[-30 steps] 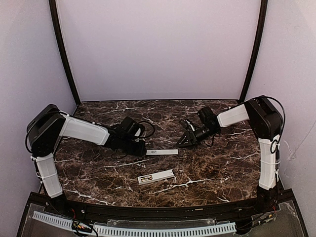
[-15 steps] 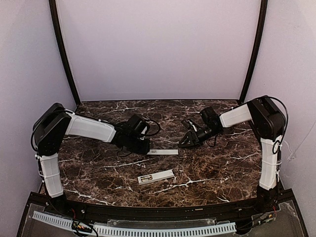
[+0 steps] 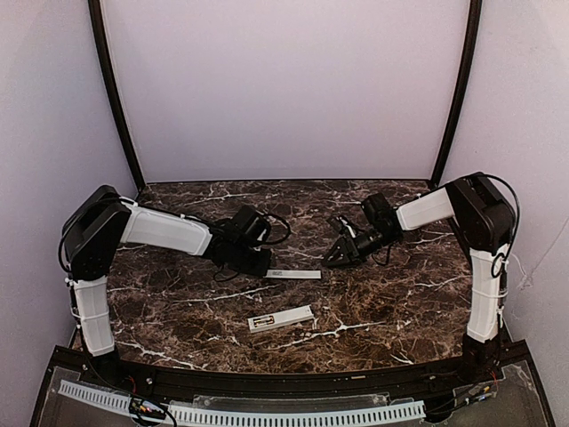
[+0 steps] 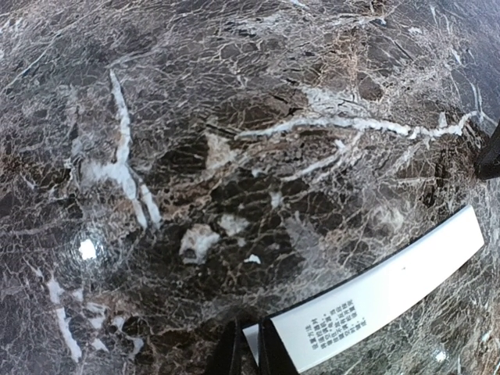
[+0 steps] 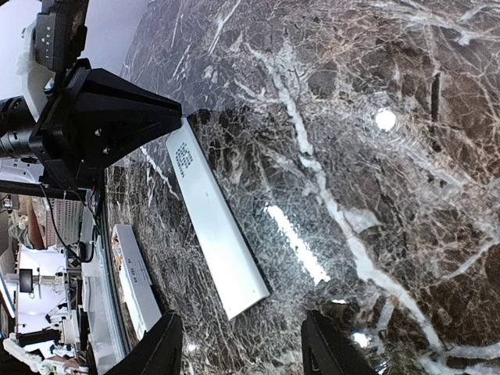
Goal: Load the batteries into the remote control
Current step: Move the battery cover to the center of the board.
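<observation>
Top external is showing the remote control lying flat on the marble table, near the front edge and about midway between the two arms. No gripper is touching it. Its dark section is sitting at the left end, and a gold-yellow fleck is showing in there, too small to say whether it is a battery.

Further back, the thin white cover strip is lying flat, well apart from the remote and roughly parallel to it. The left gripper is reaching in low from the left and meeting the strip's left end. In the left wrist view its two fingertips are sitting close together, with a sliver of the strip's near corner showing in the narrow gap between them, so it is looking pinched onto that end. The small grey print is lying on the strip just past the fingertips, and the rest of the strip is running off to the right across the marble.

The right gripper is hanging low over the table just right of the strip's other end, pointing toward it. In the right wrist view its fingers are standing wide apart with nothing between them. The strip's plain end is lying just ahead of that gap, not touching either finger. The same view is showing the left gripper's dark wedge at the strip's far, printed end, and the remote lying off to one side of the strip.
</observation>
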Controlling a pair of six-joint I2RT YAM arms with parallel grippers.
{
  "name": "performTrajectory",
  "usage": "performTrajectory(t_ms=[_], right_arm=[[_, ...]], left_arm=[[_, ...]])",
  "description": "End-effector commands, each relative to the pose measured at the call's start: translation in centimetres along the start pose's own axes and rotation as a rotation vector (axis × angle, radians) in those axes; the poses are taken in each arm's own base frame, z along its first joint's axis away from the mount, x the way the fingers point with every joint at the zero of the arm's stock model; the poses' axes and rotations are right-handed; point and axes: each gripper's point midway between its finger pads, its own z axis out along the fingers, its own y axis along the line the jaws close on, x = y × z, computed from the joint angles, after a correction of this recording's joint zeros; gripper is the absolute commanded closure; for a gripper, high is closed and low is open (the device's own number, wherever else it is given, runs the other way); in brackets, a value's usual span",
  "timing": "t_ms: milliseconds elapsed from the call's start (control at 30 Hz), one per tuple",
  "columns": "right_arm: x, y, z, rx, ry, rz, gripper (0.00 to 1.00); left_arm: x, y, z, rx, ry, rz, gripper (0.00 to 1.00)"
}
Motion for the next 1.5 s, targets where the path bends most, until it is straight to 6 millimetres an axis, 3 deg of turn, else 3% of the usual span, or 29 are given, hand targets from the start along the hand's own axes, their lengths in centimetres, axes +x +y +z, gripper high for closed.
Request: performTrajectory(t_ms=[0, 500, 1033, 1300, 1467], right_arm=[[1.0, -0.5, -0.2, 0.029, 0.012, 0.038, 0.49], [1.2, -0.4, 0.2, 0.001, 0.014, 0.052, 0.49], [1.5, -0.5, 0.6, -0.006, 0.024, 0.055, 0.49], [1.5, -0.5, 0.6, -0.006, 0.024, 0.055, 0.50], [1.5, -0.6, 0.6, -0.006, 0.026, 0.054, 0.50]], left_arm=[[7.5, 3.3, 1.1, -0.116, 0.244, 0.045, 0.92], [8.1, 2.7, 0.0, -0.072, 0.223, 0.065, 0.90], [7.8, 0.8, -1.1, 0.069, 0.153, 0.024, 0.73], [8.0, 0.7, -1.3, 0.098, 0.148, 0.003, 0.72], [8.3, 0.9, -1.3, 0.093, 0.159, -0.001, 0.77]])
